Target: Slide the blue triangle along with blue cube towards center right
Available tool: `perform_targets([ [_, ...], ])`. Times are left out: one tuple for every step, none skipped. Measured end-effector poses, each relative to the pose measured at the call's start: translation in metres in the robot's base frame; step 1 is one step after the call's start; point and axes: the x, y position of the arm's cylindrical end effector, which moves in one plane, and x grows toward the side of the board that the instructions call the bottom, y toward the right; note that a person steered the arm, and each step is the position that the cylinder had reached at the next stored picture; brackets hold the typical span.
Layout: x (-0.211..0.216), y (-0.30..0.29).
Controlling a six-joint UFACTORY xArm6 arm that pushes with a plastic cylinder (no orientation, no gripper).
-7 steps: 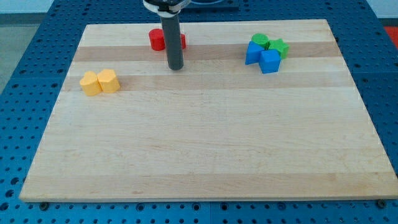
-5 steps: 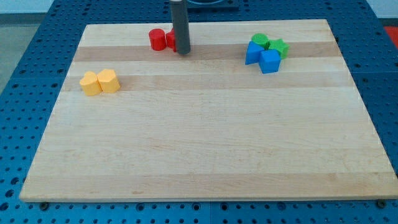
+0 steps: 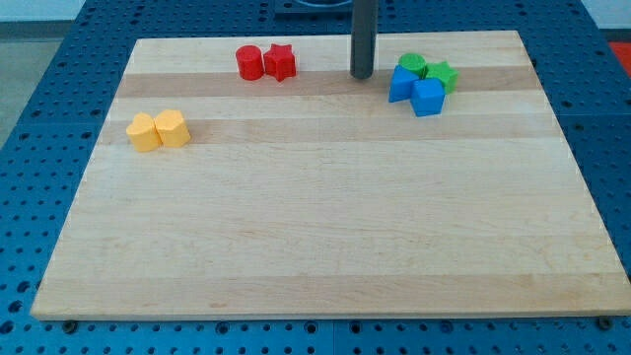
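Observation:
The blue triangle (image 3: 400, 85) and the blue cube (image 3: 428, 97) sit touching each other near the view's top right of the wooden board (image 3: 315, 227). Two green blocks, a cylinder (image 3: 412, 65) and a star (image 3: 442, 75), sit just behind them, touching. My tip (image 3: 362, 75) is on the board just to the left of the blue triangle, a short gap away, level with its upper part.
A red cylinder (image 3: 249, 62) and a red star (image 3: 280, 62) sit together at the view's top, left of my tip. Two yellow blocks (image 3: 158, 130) sit side by side at the view's left.
My tip has moved to the view's right and slightly up, from in front of the red blocks to just left of the blue triangle. No block has moved.

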Motion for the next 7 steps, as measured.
perform_targets([
  [0.009, 0.011],
  [0.014, 0.025],
  [0.016, 0.038],
  [0.020, 0.051],
  [0.029, 0.066],
  [0.044, 0.075],
  [0.055, 0.085],
])
